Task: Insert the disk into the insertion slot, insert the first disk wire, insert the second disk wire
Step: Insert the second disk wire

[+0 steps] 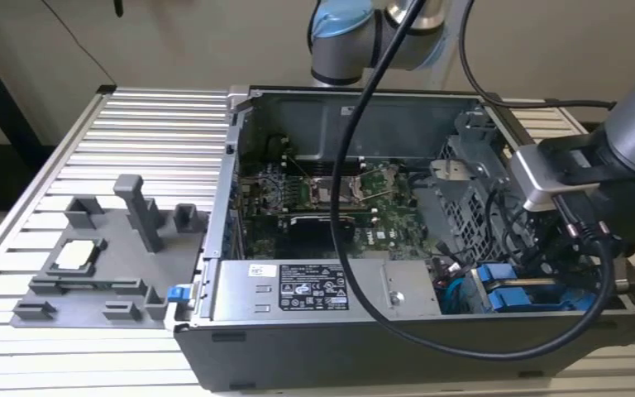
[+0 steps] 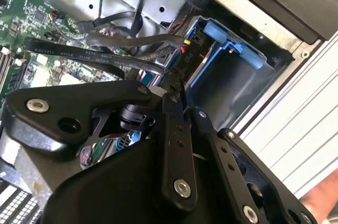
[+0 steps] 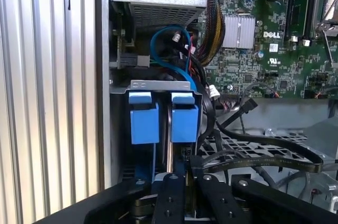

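Two blue-fronted drives [image 1: 505,288] stand side by side in the dark grey drive cage at the case's front corner, on the exterior view's right. The disk [image 3: 185,121] sits in the insertion slot [image 3: 158,84], beside the other blue-fronted drive [image 3: 143,121]. My gripper [image 3: 187,184] hangs right over the disk's end with its fingers [image 2: 170,129] drawn together. A flat black disk wire [image 2: 95,57] runs up to the fingertips, and the gripper [image 2: 177,84] looks shut on its plug. A black plug [image 2: 191,44] with red and yellow leads sits at the disk's edge.
The open computer case lies on a slatted metal table [image 1: 130,124]. The power supply [image 1: 307,289] is beside the cage and the motherboard [image 1: 317,194] behind it. Loose black and blue cables [image 3: 174,49] crowd the cage. A grey fixture tray [image 1: 97,256] stands at the exterior view's left.
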`<state>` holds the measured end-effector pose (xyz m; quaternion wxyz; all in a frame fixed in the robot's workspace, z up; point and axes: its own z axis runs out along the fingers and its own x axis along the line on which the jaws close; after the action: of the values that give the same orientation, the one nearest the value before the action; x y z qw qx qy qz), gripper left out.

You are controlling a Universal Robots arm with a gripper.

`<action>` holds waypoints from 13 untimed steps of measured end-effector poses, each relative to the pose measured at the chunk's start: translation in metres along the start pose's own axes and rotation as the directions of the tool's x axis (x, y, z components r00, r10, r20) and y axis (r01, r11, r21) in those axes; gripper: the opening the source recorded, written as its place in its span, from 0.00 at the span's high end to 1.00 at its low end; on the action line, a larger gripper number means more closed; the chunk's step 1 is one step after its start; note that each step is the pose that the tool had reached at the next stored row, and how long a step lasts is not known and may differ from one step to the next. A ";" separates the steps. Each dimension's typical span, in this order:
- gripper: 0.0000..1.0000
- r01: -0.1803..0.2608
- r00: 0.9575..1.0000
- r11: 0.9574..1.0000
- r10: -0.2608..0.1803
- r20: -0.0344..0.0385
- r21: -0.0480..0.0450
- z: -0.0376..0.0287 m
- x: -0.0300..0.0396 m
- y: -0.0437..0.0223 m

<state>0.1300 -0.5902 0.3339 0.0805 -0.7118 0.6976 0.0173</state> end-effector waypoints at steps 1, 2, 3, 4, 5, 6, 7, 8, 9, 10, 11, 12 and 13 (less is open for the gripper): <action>0.84 0.000 1.000 1.000 0.000 0.001 0.000 0.0003 0.0000 0.0000; 0.84 0.000 1.000 1.000 0.000 0.001 0.000 0.0003 0.0000 0.0000; 0.84 0.000 1.000 1.000 0.000 0.001 0.000 0.0005 0.0000 0.0000; 0.83 0.000 1.000 1.000 0.000 0.001 0.000 0.0006 0.0000 0.0000; 0.83 0.000 1.000 1.000 0.000 0.002 0.000 0.0008 0.0000 0.0000; 0.83 0.000 1.000 1.000 0.000 0.001 0.000 0.0007 0.0001 0.0000; 0.76 -0.001 1.000 1.000 0.001 0.001 0.000 -0.0009 -0.0001 -0.0001; 0.76 -0.001 1.000 1.000 0.001 0.002 0.000 -0.0049 -0.0006 -0.0005; 0.76 -0.001 1.000 1.000 0.001 0.001 0.000 -0.0095 -0.0013 -0.0009; 0.76 -0.001 1.000 1.000 0.001 0.002 0.000 -0.0140 -0.0019 -0.0013; 0.76 -0.001 1.000 1.000 0.001 0.002 0.000 -0.0182 -0.0025 -0.0017; 0.76 -0.001 1.000 1.000 0.001 0.001 0.000 -0.0228 -0.0032 -0.0021; 0.76 -0.001 1.000 1.000 0.001 0.001 0.000 -0.0274 -0.0038 -0.0025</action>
<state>0.1300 -0.5902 0.3616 0.0810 -0.7114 0.6979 0.0177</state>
